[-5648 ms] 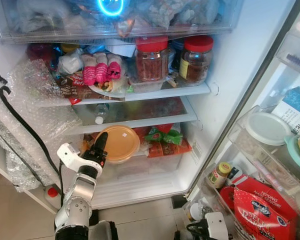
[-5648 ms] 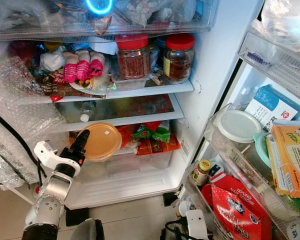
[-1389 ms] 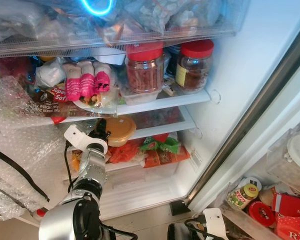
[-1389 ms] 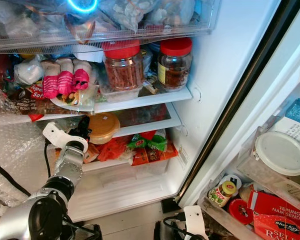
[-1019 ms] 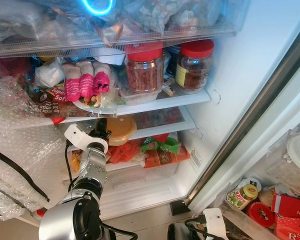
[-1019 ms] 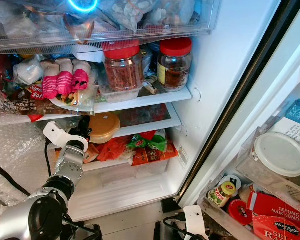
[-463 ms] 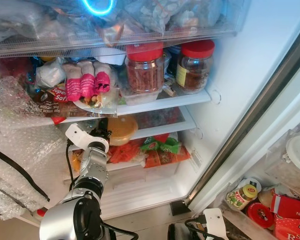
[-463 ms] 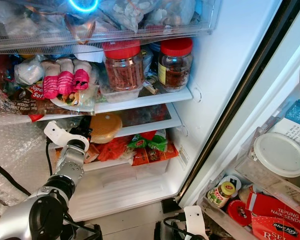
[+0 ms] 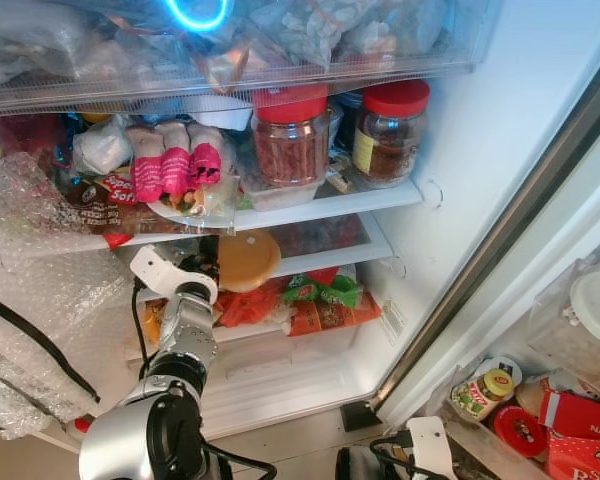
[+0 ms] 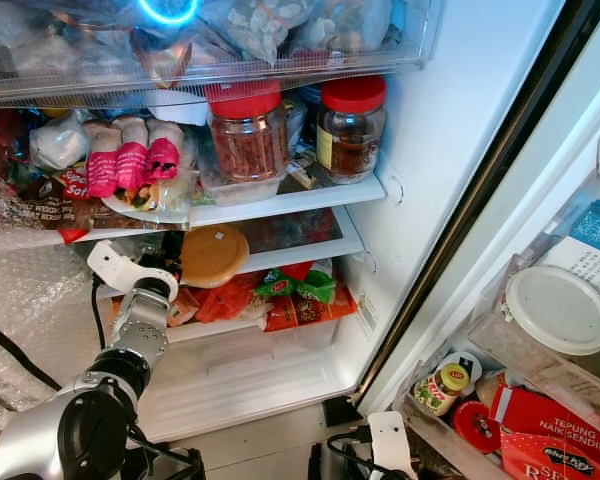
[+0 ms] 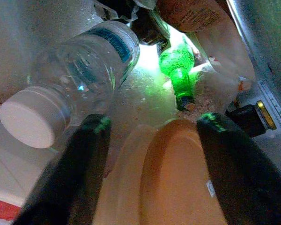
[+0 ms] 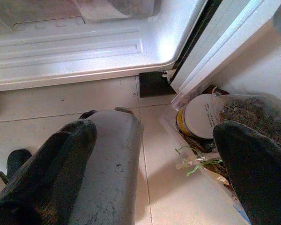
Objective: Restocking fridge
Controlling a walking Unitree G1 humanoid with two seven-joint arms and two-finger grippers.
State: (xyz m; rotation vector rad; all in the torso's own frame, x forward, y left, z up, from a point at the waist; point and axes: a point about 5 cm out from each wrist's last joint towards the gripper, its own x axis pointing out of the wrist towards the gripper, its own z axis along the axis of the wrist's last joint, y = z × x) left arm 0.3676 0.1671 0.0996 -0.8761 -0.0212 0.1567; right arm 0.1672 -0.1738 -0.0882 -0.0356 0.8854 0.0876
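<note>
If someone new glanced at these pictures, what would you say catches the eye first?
Probably the two red-lidded jars on the crowded upper shelf of the open fridge, under a glowing blue ring. Next, the left gripper, open around an orange tub on the middle shelf, beside a lying water bottle and a green bottle further back.

Your two head views look down from close into the same open fridge (image 9: 420, 190), both showing its shelves. Your left wrist view sits close inside, over the orange container (image 11: 178, 178); your right wrist view faces the floor (image 12: 61, 101) by the fridge's base.
</note>
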